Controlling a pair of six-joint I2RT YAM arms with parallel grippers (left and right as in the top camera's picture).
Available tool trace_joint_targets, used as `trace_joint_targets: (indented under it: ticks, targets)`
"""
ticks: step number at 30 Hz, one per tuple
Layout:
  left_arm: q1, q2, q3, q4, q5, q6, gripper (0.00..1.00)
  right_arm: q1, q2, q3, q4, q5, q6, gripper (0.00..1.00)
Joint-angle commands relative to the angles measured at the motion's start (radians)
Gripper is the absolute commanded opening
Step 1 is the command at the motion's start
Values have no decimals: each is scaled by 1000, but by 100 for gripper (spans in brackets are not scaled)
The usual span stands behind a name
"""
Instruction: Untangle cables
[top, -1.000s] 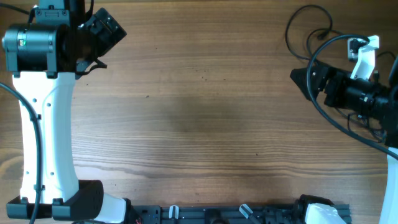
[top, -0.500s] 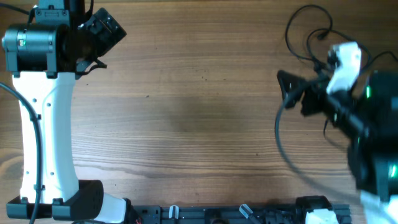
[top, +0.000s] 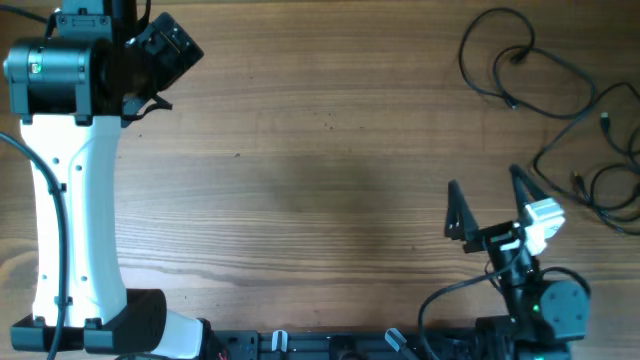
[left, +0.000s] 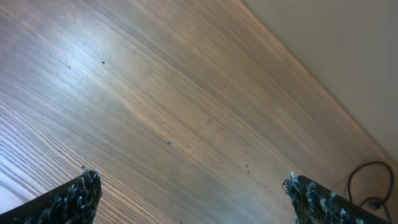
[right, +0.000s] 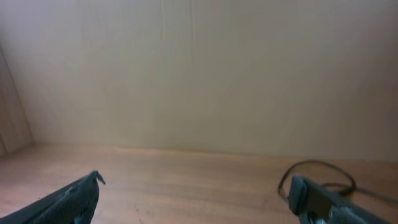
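Thin black cables (top: 545, 95) lie in loose loops at the table's far right corner, with small plug ends. One loop shows at the lower right of the left wrist view (left: 367, 180) and another at the right of the right wrist view (right: 320, 171). My right gripper (top: 487, 197) is open and empty near the front right of the table, well short of the cables. My left gripper (top: 168, 48) is at the far left corner; in its wrist view (left: 189, 196) the fingers are wide apart with nothing between them.
The white left arm (top: 70, 200) runs along the left side of the wooden table (top: 300, 180). A black rail with arm mounts (top: 380, 345) lines the front edge. A pale wall (right: 199, 68) stands behind the table.
My right arm has pulled back from the cables at the far right toward the front edge, uncovering the cable loops. The left arm has not moved.
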Motion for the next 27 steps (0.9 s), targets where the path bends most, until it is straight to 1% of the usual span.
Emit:
trace_joint_targets:
  ticks: [1, 7, 12, 27]
  targets:
    - [4, 10, 2, 3, 1, 15, 100, 52, -90, -130, 99, 145, 66, 100]
    - [4, 10, 2, 3, 1, 15, 100, 80, -90, -197, 117, 199, 59, 100]
    - [4, 10, 2, 3, 1, 15, 100, 80, -89, -207, -17, 196, 47, 100]
    - [4, 10, 2, 3, 1, 15, 100, 80, -88, -207, -14, 192, 40, 100]
